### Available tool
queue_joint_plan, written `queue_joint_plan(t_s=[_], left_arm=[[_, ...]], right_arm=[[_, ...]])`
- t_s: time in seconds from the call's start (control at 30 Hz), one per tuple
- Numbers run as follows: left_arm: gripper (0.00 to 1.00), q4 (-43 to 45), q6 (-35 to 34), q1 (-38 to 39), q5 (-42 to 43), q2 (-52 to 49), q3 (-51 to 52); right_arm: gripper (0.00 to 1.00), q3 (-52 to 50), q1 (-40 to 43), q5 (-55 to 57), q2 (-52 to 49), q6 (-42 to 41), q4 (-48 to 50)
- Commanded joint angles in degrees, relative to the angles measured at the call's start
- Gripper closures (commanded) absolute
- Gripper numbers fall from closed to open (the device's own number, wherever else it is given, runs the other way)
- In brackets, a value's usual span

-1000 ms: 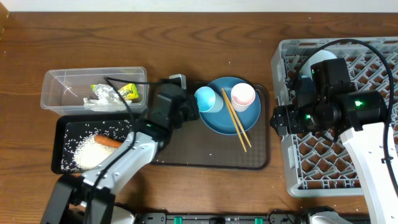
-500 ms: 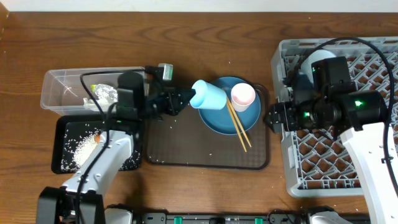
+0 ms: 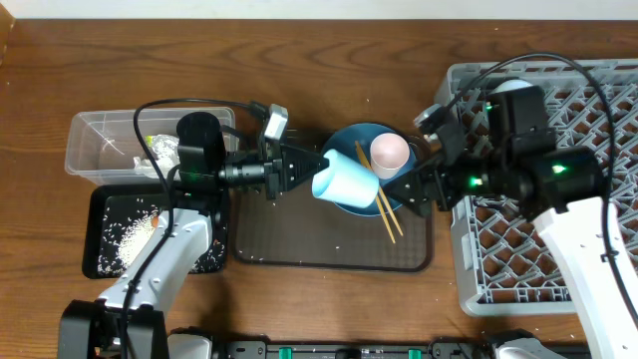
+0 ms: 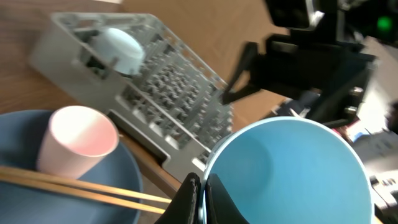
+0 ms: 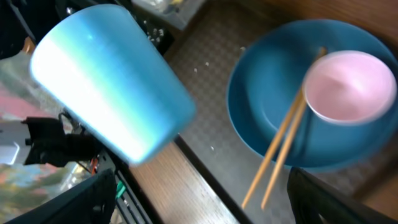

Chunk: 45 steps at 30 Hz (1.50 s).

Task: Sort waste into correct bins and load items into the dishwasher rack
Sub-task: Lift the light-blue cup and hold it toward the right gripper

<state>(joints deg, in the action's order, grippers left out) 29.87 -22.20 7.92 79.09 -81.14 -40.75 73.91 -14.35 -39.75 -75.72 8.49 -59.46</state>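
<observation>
My left gripper (image 3: 319,168) is shut on the rim of the small light-blue cup (image 3: 344,179) and holds it on its side above the brown serving tray; the pinch shows in the left wrist view (image 4: 200,182). My right gripper (image 3: 401,195) is open and empty, just right of the cup, jaws wide in the right wrist view (image 5: 205,205). The pink cup (image 3: 389,155) and the chopsticks (image 3: 380,204) lie on the dark-blue plate (image 3: 364,140). The light-blue bowl (image 4: 115,50) sits upside down in the grey dishwasher rack (image 3: 558,249).
The clear tub (image 3: 95,140) at the left holds the wrapper (image 3: 164,150). The black tray (image 3: 110,214) in front of it holds rice and the carrot (image 3: 159,221), partly under my left arm. The brown serving tray (image 3: 319,244) lies in the middle.
My left gripper has lifted the light-blue cup off the plate and turned it on its side. My right gripper has moved left from the rack toward the cup.
</observation>
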Motion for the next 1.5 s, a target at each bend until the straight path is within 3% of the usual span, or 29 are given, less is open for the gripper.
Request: queue_joint_plan(t_s=[0.0,0.3,0.53,0.73,0.9,1.1,1.47], left_arm=[[0.94,0.87,1.20,-0.28,6.10,0.66,-0.44],[0.94,1.57,1.22,-0.24,6.84,0.66,-0.44],[0.94,2.43,0.96,-0.24,6.88,0.66,-0.44],[0.94,7.06,-5.75,-0.24,6.86,0.66,-0.46],[0.94,7.37,-5.99,-0.24,6.82,0.66,-0.46],[0.94,7.37,-5.97,-0.24,6.82,0.66,-0.46],[0.94,7.34,-5.97,-0.24,6.38,0.66,-0.46]], right_arm=[[0.13,-3.45,-2.03,-2.38,-0.04,1.44,2.54],[0.14,-11.61,-4.11,-11.78,-0.04,2.14,13.22],[0.15,-11.74,-4.11,-17.55,-0.04,5.88,13.77],[0.16,-11.74,-4.11,-17.81,-0.04,7.48,14.14],[0.20,-11.74,-4.11,-22.27,-0.04,9.11,14.47],[0.34,-11.74,-4.11,-23.63,-0.04,9.99,15.02],[0.48,-11.74,-4.11,-24.39,-0.04,9.97,16.04]])
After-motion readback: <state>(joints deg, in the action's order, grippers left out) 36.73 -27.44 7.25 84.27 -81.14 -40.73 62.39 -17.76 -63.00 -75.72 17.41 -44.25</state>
